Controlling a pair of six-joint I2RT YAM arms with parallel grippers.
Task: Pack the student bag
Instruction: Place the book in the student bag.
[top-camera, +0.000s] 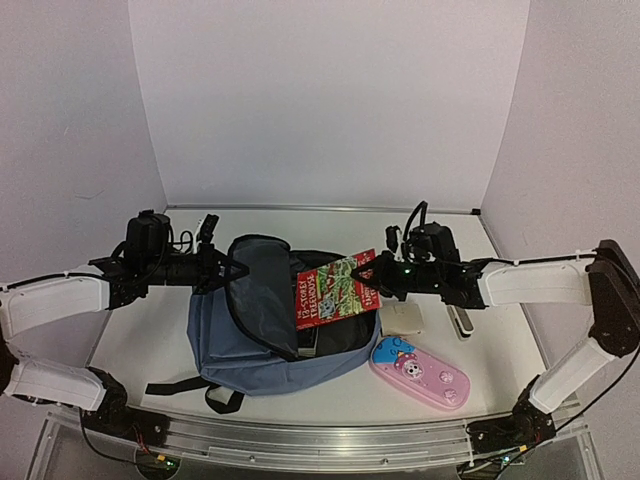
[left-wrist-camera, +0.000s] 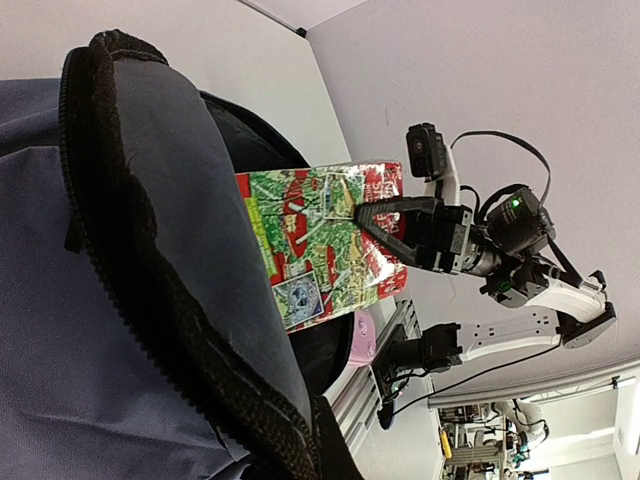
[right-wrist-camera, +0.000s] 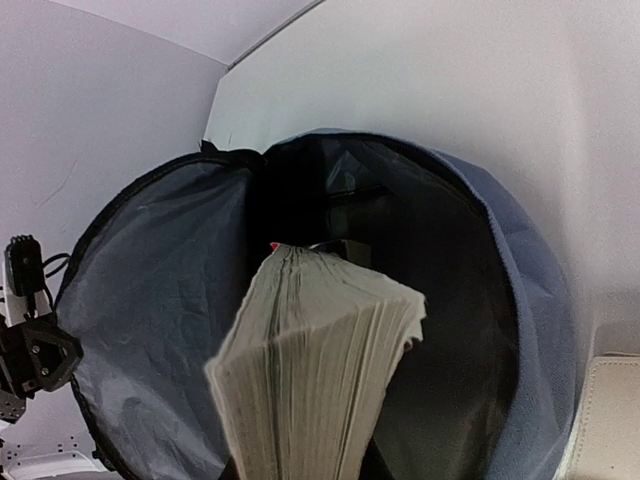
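The student bag (top-camera: 250, 350), slate-blue with a dark lining, lies in the middle of the table with its mouth wide open. My left gripper (top-camera: 222, 266) is shut on the zipper edge of the flap (left-wrist-camera: 110, 210) and holds it up. My right gripper (top-camera: 368, 272) is shut on a book with a red and green cover (top-camera: 335, 288), tilted over the bag's mouth with its lower corner at the opening. In the right wrist view the book's page edges (right-wrist-camera: 310, 370) point into the dark inside of the bag (right-wrist-camera: 440, 330). My own fingers there are hidden under the book.
A pink pencil case (top-camera: 420, 372) lies at the front, to the right of the bag. A cream box (top-camera: 402, 318) and a small black and white item (top-camera: 460, 322) lie under the right arm. Black straps (top-camera: 190, 385) trail at the bag's front left.
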